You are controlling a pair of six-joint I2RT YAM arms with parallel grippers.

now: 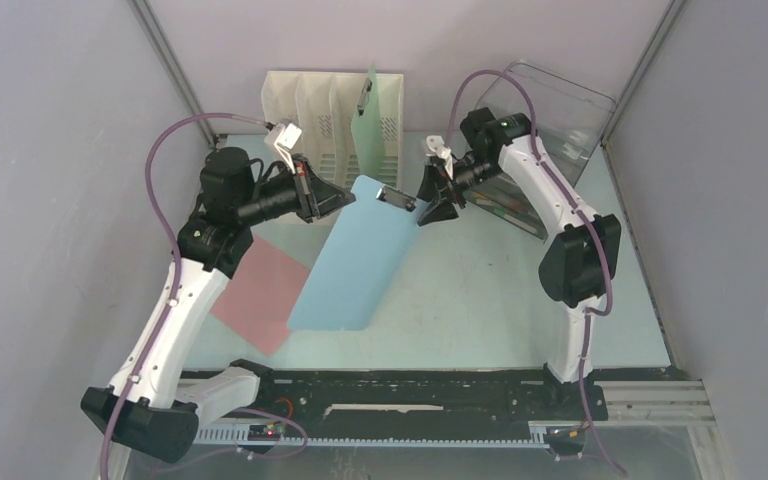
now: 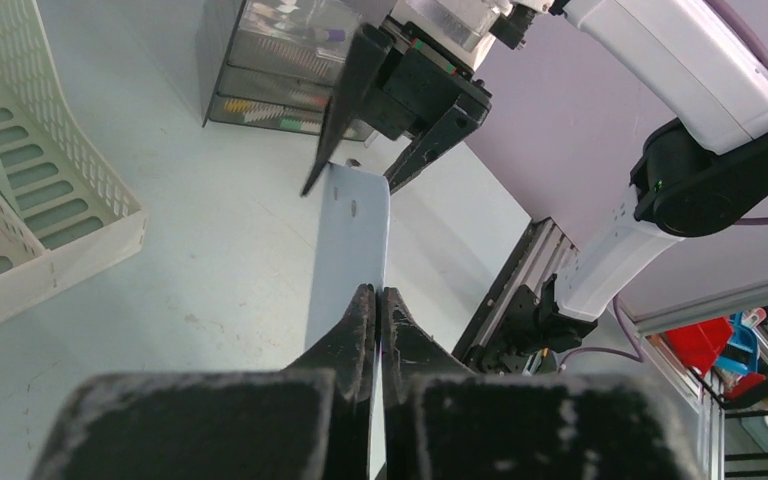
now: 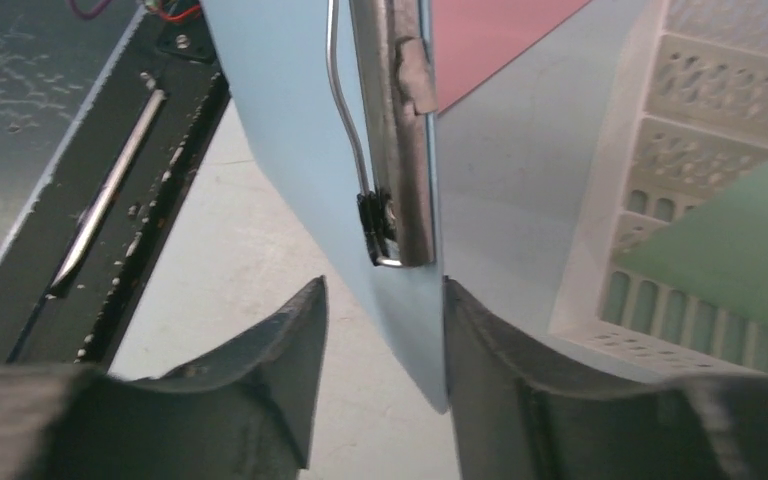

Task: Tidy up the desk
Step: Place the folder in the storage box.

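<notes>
A light blue clipboard (image 1: 355, 260) stands tilted over the pale mint desk (image 1: 480, 290), its metal clip (image 1: 396, 198) at the raised far end. My left gripper (image 1: 345, 203) is shut on the board's far left corner; the left wrist view shows the thin board edge (image 2: 355, 235) pinched between its fingers (image 2: 380, 292). My right gripper (image 1: 430, 205) straddles the far right corner beside the clip (image 3: 400, 130). Its jaws (image 3: 385, 290) are open. One finger (image 3: 500, 370) touches the board (image 3: 290, 120), and a gap shows at the other finger.
A pink sheet (image 1: 260, 290) lies flat on the desk under the left arm. A white slotted file rack (image 1: 320, 110) at the back holds an upright green clipboard (image 1: 368, 135). A clear drawer unit (image 1: 540, 110) with pens stands at the back right.
</notes>
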